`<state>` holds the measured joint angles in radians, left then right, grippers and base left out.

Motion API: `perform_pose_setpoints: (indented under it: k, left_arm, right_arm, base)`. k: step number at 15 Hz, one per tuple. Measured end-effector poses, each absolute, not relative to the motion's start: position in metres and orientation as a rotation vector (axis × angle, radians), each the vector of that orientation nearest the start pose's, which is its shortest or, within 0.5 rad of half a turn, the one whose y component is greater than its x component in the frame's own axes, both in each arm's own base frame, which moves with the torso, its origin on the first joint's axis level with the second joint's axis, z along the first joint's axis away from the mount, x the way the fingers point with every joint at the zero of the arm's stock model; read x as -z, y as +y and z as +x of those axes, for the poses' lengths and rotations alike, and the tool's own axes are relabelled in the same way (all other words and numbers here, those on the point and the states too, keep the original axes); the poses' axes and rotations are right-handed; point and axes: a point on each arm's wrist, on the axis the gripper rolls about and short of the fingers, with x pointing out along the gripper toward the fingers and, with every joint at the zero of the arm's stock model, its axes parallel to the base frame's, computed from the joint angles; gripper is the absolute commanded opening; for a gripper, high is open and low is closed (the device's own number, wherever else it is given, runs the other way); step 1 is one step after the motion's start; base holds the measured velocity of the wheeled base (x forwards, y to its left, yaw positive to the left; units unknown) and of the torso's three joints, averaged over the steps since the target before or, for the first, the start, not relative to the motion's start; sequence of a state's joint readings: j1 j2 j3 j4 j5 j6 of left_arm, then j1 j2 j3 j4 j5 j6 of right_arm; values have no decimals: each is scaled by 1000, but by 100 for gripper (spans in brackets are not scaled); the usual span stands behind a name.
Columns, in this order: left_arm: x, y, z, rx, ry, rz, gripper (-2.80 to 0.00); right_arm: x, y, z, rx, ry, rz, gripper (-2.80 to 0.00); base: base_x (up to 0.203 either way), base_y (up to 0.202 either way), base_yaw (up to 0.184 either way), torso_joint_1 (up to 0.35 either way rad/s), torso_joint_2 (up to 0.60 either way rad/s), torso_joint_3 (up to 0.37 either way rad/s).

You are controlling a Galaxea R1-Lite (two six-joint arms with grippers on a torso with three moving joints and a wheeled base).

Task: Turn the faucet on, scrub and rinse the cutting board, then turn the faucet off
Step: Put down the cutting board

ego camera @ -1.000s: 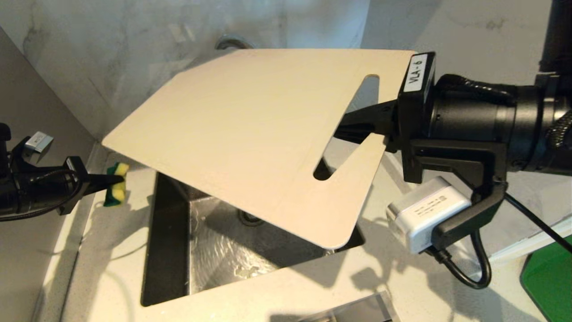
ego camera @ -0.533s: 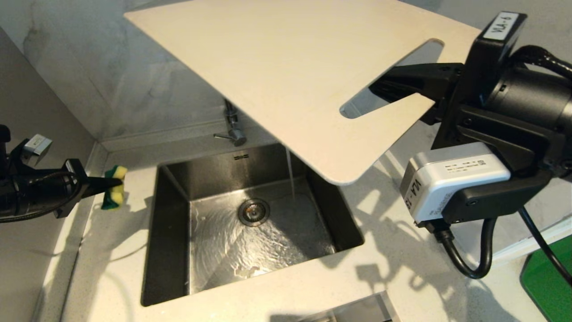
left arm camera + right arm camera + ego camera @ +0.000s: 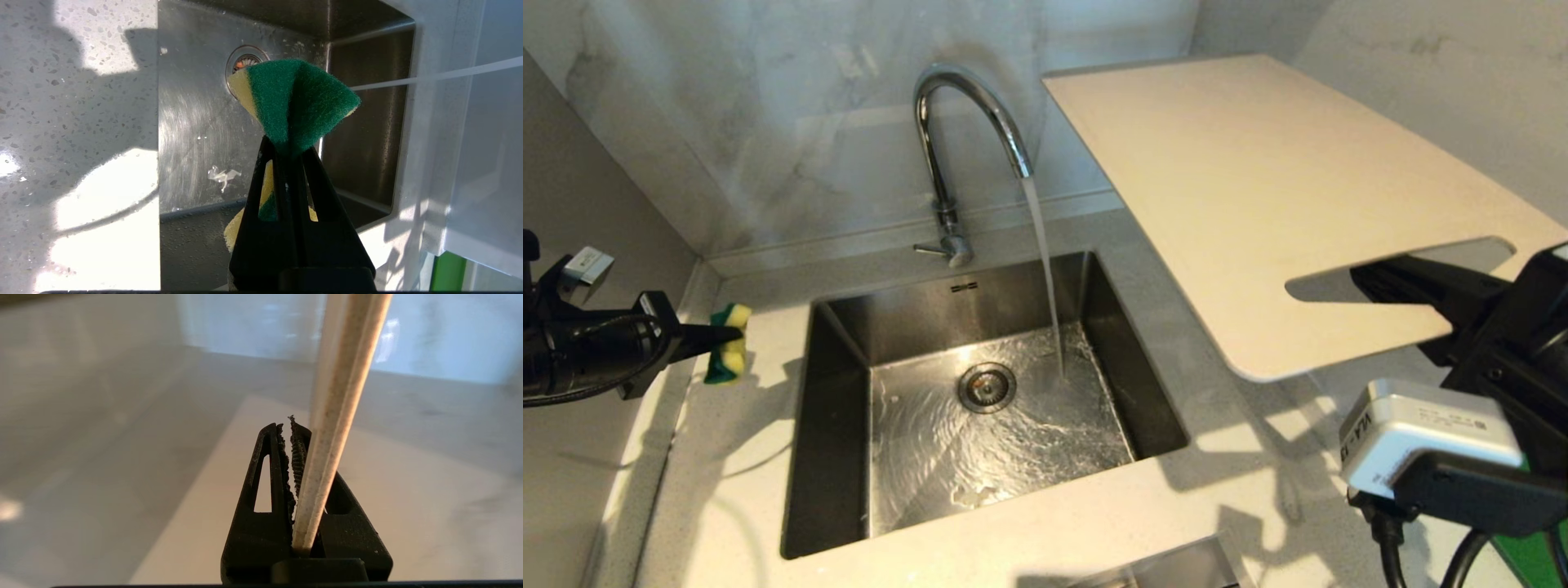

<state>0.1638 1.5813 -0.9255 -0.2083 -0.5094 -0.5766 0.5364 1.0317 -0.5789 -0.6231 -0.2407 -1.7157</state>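
Note:
The chrome faucet (image 3: 960,114) arches over the sink (image 3: 833,392), and a stream of water (image 3: 1045,269) falls from its spout into the basin. Its small lever (image 3: 929,248) sticks out at the base. My right gripper (image 3: 1388,278) is shut on the cream cutting board (image 3: 1274,196) at its slot handle and holds it in the air over the counter, right of the sink. In the right wrist view the board's edge (image 3: 341,412) runs between the jaws of the right gripper (image 3: 291,424). My left gripper (image 3: 731,333) (image 3: 288,147) hangs at the far left, shut on a green-and-yellow sponge (image 3: 727,355) (image 3: 298,102).
The sink floor is wet around the drain (image 3: 987,386). Pale speckled counter (image 3: 727,490) surrounds the sink, with marble walls behind and on the right and a plain grey wall on the left. A green object (image 3: 1527,555) shows at the bottom right corner.
The right gripper has swung the cutting board from over the sink and off to the right, uncovering the faucet and the running water. The left gripper with the sponge has stayed put.

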Motion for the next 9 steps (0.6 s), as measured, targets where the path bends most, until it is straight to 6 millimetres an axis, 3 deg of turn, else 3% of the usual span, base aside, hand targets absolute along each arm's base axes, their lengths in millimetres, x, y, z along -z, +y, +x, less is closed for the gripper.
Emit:
perform_pose_setpoints:
  k: [3, 9]
  left_arm:
    - [-209, 36, 276, 203, 516, -713, -280]
    - [-201, 39, 281, 192, 536, -724, -280]
  right_arm:
    - [-239, 64, 119, -103, -324, -1571, -280]
    - [-187, 73, 134, -143, -276, -1510, -280]
  base:
    - [0, 0, 0, 0, 0, 0]
    - [0, 0, 0, 0, 0, 0]
